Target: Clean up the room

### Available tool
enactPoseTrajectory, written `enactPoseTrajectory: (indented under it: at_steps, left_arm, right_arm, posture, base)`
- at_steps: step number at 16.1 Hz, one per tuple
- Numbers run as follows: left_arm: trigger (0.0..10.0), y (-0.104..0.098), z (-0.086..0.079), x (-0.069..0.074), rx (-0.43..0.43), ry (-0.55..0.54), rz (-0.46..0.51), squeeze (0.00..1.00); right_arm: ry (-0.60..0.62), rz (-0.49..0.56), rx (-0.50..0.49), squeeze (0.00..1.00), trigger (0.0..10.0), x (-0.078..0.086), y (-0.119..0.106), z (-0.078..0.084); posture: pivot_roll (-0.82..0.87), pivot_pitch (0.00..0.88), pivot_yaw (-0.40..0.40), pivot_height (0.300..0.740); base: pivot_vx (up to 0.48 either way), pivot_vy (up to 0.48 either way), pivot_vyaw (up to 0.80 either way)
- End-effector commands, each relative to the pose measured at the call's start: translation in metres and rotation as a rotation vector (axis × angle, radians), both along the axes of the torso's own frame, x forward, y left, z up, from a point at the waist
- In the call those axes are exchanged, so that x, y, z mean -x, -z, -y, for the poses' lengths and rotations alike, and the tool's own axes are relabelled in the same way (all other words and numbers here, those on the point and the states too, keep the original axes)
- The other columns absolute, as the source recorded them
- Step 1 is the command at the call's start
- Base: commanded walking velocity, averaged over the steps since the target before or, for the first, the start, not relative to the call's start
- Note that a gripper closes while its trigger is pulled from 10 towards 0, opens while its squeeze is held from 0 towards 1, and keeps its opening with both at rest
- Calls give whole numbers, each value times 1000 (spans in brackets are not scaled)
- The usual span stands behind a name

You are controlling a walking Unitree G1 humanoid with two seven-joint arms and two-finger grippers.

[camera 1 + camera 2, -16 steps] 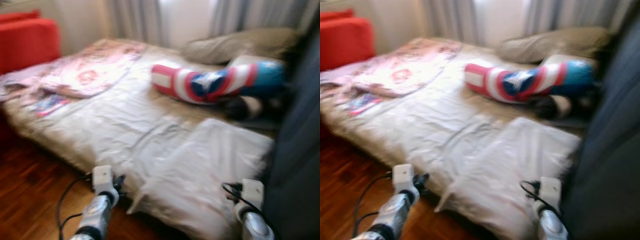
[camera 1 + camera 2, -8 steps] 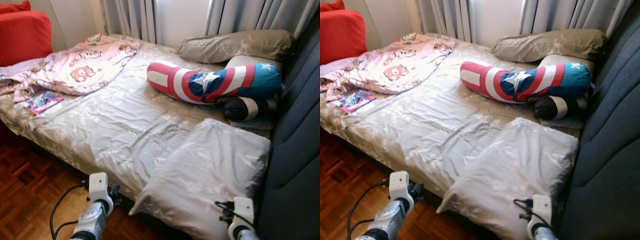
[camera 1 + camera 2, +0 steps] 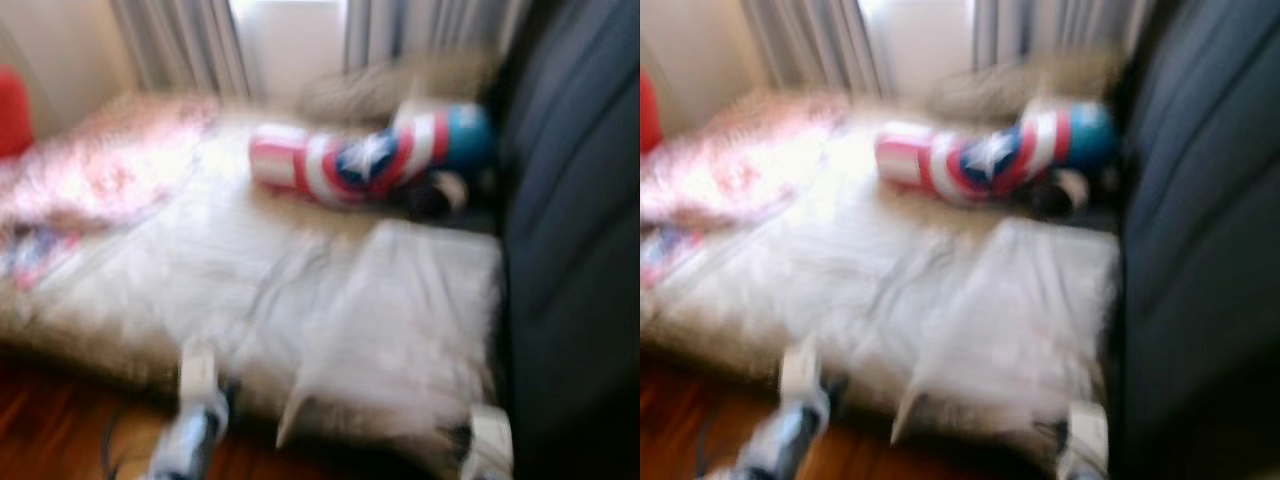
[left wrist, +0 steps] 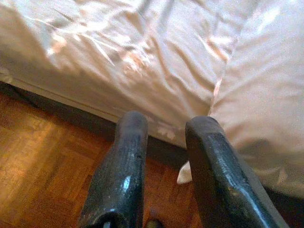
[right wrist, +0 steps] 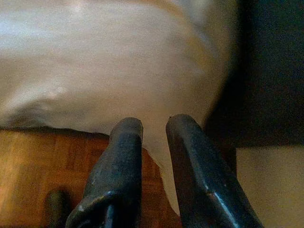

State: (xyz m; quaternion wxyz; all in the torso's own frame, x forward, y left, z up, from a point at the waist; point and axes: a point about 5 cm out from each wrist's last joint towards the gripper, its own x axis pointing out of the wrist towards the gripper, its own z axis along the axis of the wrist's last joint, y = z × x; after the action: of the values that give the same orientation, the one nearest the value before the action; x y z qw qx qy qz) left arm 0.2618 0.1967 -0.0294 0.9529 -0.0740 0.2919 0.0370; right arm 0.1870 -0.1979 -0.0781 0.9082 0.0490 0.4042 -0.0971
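While the head views are blurred, a grey pillow [image 3: 400,330] lies lower centre on the bed [image 3: 170,270], below a striped bolster [image 3: 370,160]. Both the left gripper [image 4: 164,137] and right gripper [image 5: 153,130] hang empty over the wooden floor [image 4: 42,156], fingers slightly parted.

Blurred by motion, the bed [image 3: 180,270] fills the left and middle of the frame under a rumpled pale sheet. A white pillow [image 3: 410,320] lies at lower right, overhanging the near edge. A red, white and blue star bolster [image 3: 365,160] lies across upper centre. A pink blanket [image 3: 90,180] is bunched at upper left.
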Motion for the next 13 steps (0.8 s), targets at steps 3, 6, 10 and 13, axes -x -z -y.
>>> enactPoseTrajectory:
  at_steps: [3,6,10,13]
  left_arm:
    - [10000,-2,-11,0,-29,-7,-13,0]
    - [10000,0,-15,3,-46,2,-25,0]
    - [10000,3,-15,6,-37,-5,-44,0]
    - [10000,4,-13,6,-43,19,-56,0]
  right_arm:
    - [-9,18,-16,0,10000,-8,-3,-10]
    - [-13,6,-24,0,10000,-5,0,-17]
    - [-41,-3,-26,0,10000,-2,2,-22]
    - [-58,12,-41,0,10000,-8,-1,-27]
  posture:
    - [-43,0,18,740]
    - [-40,0,28,740]
    - [-40,0,30,740]
    - [-44,0,37,740]
  base:
    - [0,480,-777]
    - [0,0,-785]
    - [0,240,-788]
    - [0,97,0]
